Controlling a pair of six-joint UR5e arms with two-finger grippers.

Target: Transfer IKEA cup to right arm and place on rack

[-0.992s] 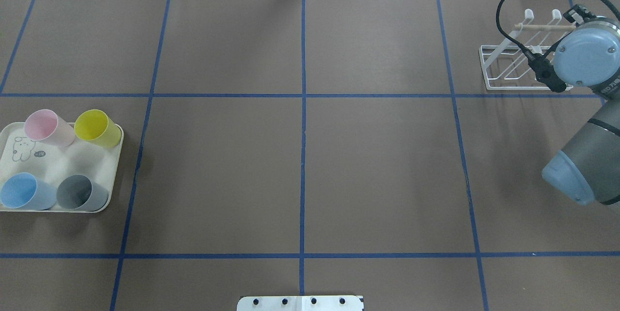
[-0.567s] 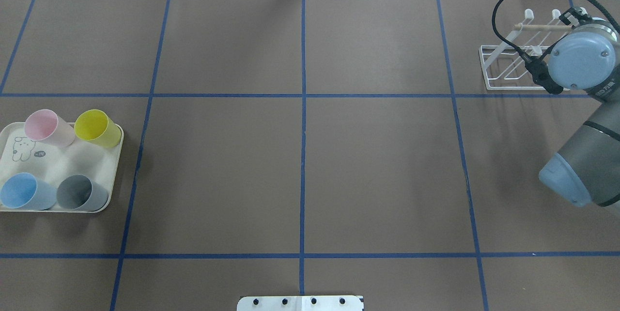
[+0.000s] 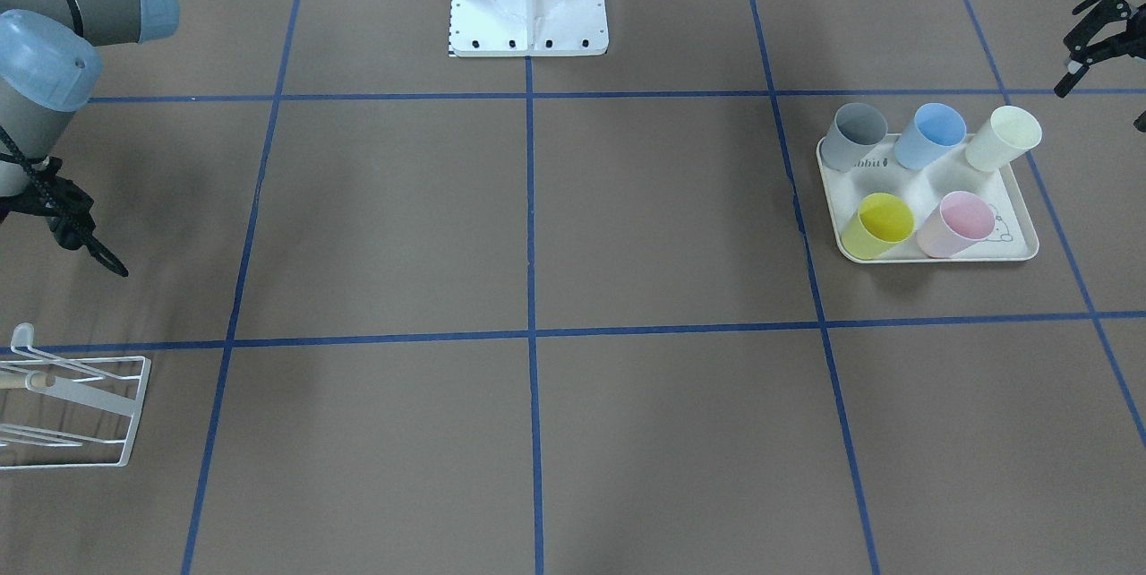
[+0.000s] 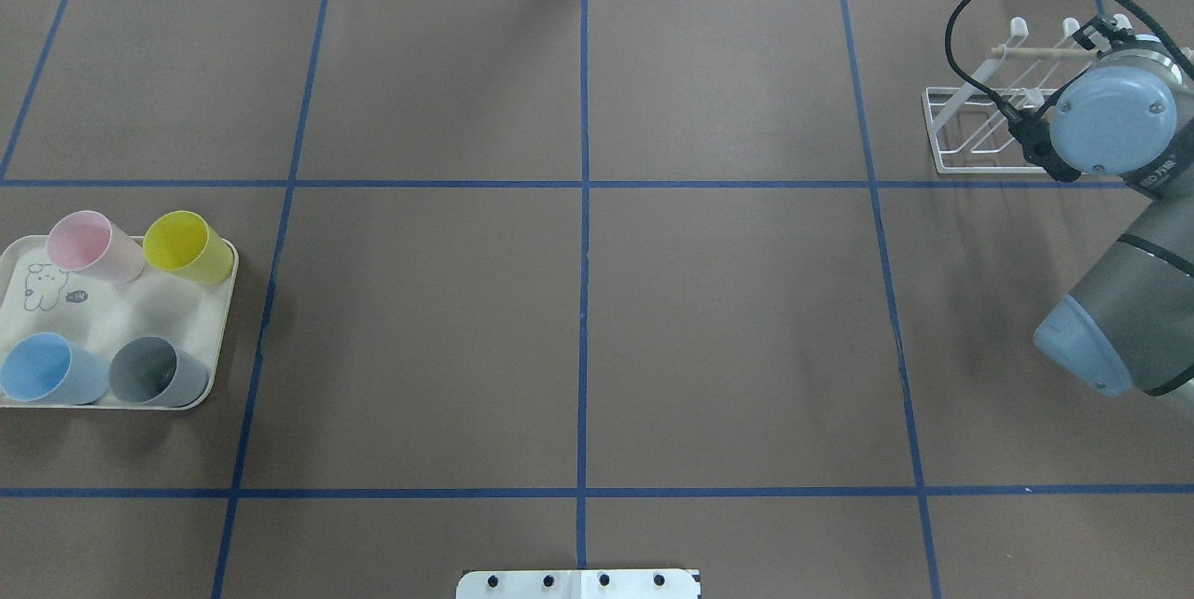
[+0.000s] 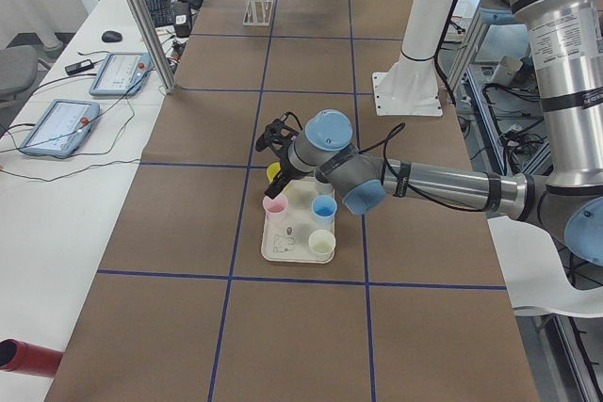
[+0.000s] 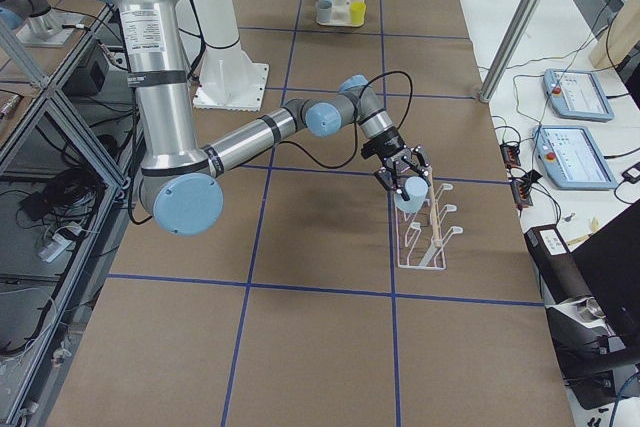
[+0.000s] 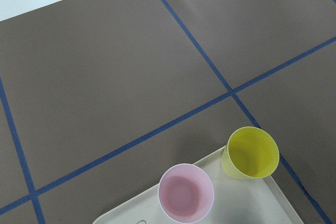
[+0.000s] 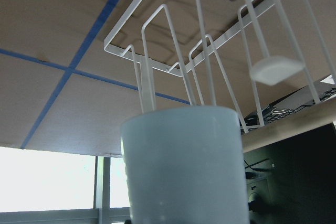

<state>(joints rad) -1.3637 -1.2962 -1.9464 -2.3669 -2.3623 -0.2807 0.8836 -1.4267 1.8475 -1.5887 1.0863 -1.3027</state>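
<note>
The right tool (image 6: 407,184) is closed around a pale blue plastic cup (image 8: 184,166), holding it just above the white wire rack (image 4: 979,137), close to its prongs. The left tool (image 3: 1085,45), well apart from the rack, hangs spread and empty. The cup looks light, stiff and smooth, so a firm mid-wall grip seems safest.

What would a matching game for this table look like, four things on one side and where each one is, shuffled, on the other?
1 whitish-blue cup
2 yellow cup
3 rack
4 tray

a on the table at the robot's left end
b in the air between the right gripper's fingers
c on the tray beside the pink cup
d on the table at the robot's right end

Pairs: 1-b, 2-c, 3-d, 4-a
</note>
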